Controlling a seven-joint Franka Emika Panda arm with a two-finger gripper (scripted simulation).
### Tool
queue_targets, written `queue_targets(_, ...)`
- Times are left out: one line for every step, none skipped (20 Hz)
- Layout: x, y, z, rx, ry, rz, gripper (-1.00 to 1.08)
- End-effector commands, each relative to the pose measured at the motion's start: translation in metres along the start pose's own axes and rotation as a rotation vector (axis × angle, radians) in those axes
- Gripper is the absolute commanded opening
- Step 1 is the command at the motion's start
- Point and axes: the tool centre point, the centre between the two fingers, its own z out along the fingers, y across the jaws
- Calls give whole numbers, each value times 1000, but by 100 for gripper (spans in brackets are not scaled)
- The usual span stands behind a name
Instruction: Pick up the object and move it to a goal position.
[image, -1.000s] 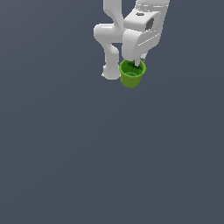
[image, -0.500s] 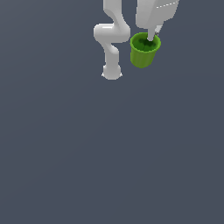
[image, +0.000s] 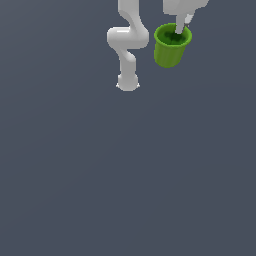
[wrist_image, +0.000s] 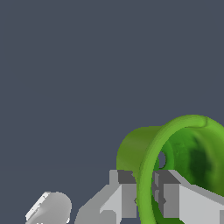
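Above the floor (image: 125, 175), my pincer (wrist_image: 146, 194) pinches only the green cup's (image: 171, 46) rim wall, so I judge a jolt could twist it loose

I am working in a bare simulated scene, not a furnished room: a flat, uniform slate-grey floor (image: 125, 175) is filling both views, rendered without texture, walls or furniture. My own white arm (image: 128, 45) is standing at twelve o'clock in the exterior view, its smooth, evenly shaded surfaces looking computer-drawn, as is the plain green cup (image: 171, 46) beside it.
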Motion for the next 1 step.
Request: queue_targets(1, 0, -2, -1, 1, 0, -100)
